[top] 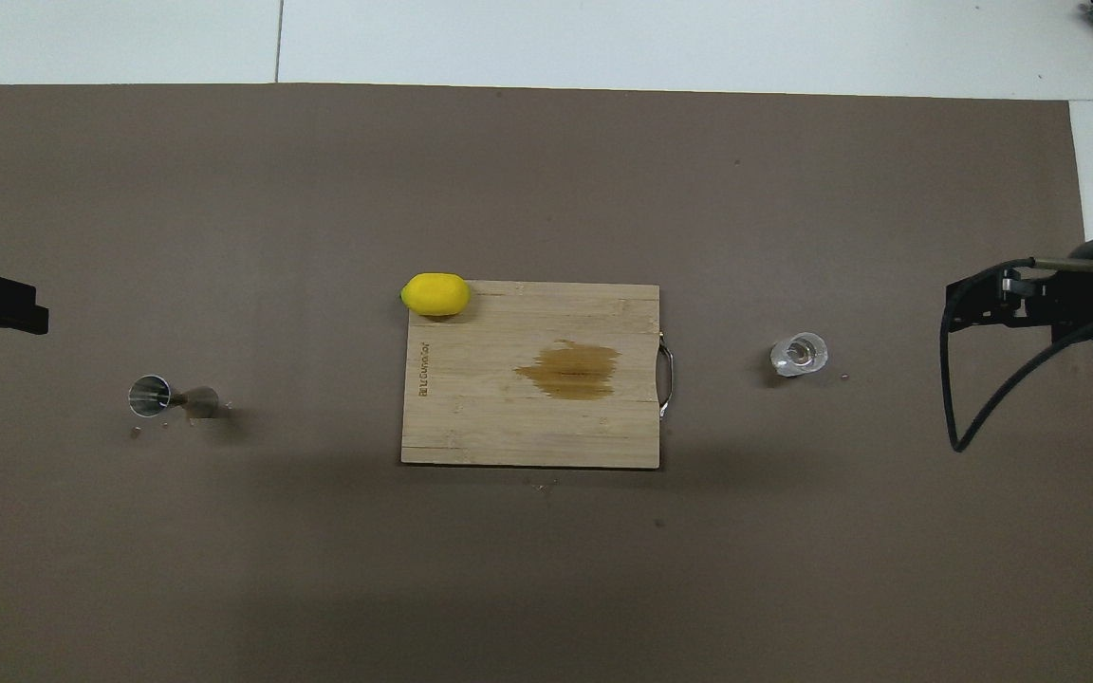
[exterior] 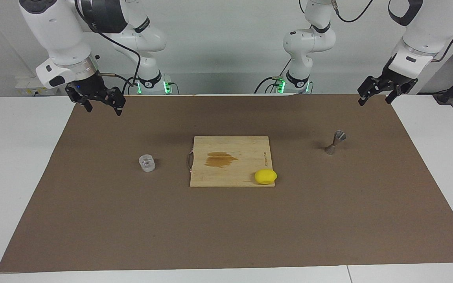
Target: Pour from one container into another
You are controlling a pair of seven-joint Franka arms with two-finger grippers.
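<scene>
Glass cup stands upright on the brown mat toward my right arm's end of the worktop, well apart from everything else, with nothing touching it. Beside it, in the middle of the mat, lies the wooden cutting board, its metal handle facing the cup and a darker stain on its surface. Resting at the board's corner farthest from me, on the end away from the cup, is a yellow lemon.

Past the board, toward my left arm's end, the metal jigger stands on its base, leaning a little, about as far from me as the cup; the overhead view looks down into its open upper cone.

My right gripper hangs in the air over the mat's right end, past the cup, with its fingers spread and nothing between them. My left gripper hangs over the middle of the mat's jigger end, fingers likewise apart and empty. Neither gripper touches cup or jigger.
</scene>
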